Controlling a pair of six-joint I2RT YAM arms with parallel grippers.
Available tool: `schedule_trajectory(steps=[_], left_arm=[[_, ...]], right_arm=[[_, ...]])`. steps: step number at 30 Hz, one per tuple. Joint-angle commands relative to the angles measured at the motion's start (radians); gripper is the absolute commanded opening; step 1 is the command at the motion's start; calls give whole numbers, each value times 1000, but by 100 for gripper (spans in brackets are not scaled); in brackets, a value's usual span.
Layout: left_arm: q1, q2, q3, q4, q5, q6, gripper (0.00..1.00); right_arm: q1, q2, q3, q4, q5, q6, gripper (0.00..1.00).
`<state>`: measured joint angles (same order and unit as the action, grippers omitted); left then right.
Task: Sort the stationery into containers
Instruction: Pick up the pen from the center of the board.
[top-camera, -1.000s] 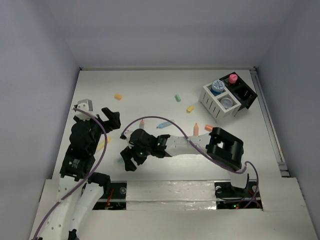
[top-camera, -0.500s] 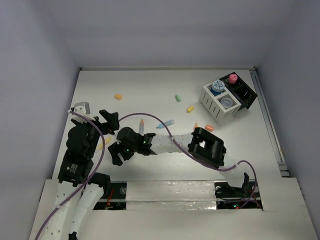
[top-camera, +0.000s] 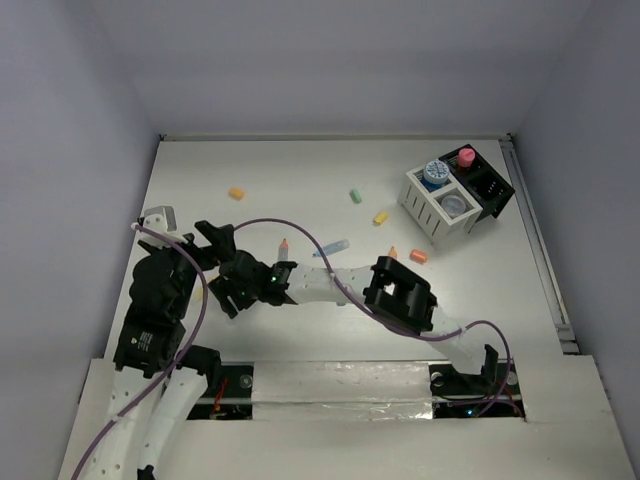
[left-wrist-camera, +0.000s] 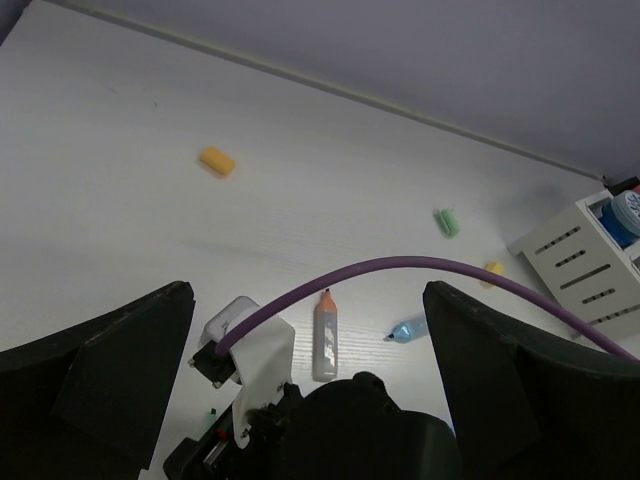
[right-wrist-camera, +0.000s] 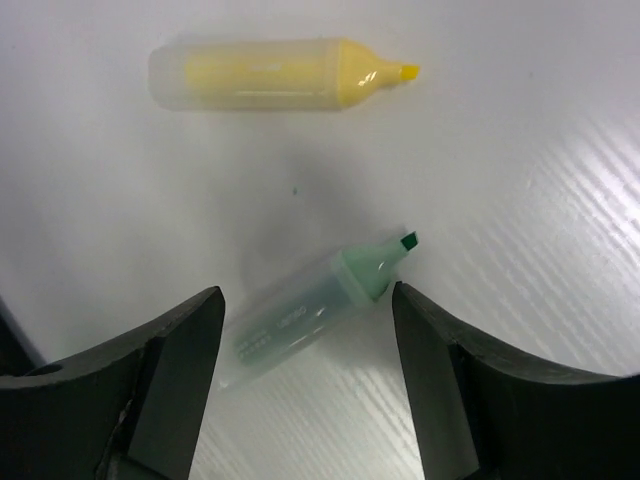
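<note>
Reaching farther toward nine o'clock than a second ago with the right gripper, and now hanging right over the mint marker. Holding both fingers spread apart, one on each side of the marker, not touching it, likely getting ready for squeezing its round sides. Looking down at a smooth, see-through plastic tube with a flat green tip pointing to two o'clock in the wrist view. Lying flat on the white table, shiny with fine stripes, near a yellow highlighter of the same chubby shape but apart from it. Waiting at nine o'clock with the left gripper too, fingers wide open and holding nothing, maybe staying out of the way. Leaving an orange pen and a blue pen lying loose near the middle. Needing a long trip next, probably: sitting far off at two o'clock, the organizer, half white with slats, half black, already holding little round jars.
</note>
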<state>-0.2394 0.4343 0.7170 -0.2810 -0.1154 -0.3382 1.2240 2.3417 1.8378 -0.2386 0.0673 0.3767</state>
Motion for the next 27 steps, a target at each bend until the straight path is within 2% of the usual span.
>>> schedule_trajectory(steps=[1, 6, 11, 15, 16, 20, 24, 27], left_arm=[[6, -17, 85, 31, -39, -2, 99], [-3, -19, 119, 17, -46, -4, 99], [-3, -42, 98, 8, -44, -13, 99], [-3, -52, 98, -6, -46, -10, 99], [-3, -54, 96, -7, -46, -12, 99], [-3, -54, 90, -1, -38, -13, 99], [-12, -54, 91, 0, -38, -13, 99], [-12, -52, 87, 6, -36, -16, 99]], right_arm=[[11, 77, 44, -131, 77, -15, 68], [29, 106, 86, -177, 123, -2, 63], [39, 94, 49, -180, 149, 16, 60], [39, 67, 15, -202, 178, 30, 78], [39, 59, 6, -199, 178, 36, 78], [39, 39, -6, -205, 131, 56, 74], [48, 33, -14, -196, 95, 70, 63], [48, 44, -9, -179, 74, 76, 61]])
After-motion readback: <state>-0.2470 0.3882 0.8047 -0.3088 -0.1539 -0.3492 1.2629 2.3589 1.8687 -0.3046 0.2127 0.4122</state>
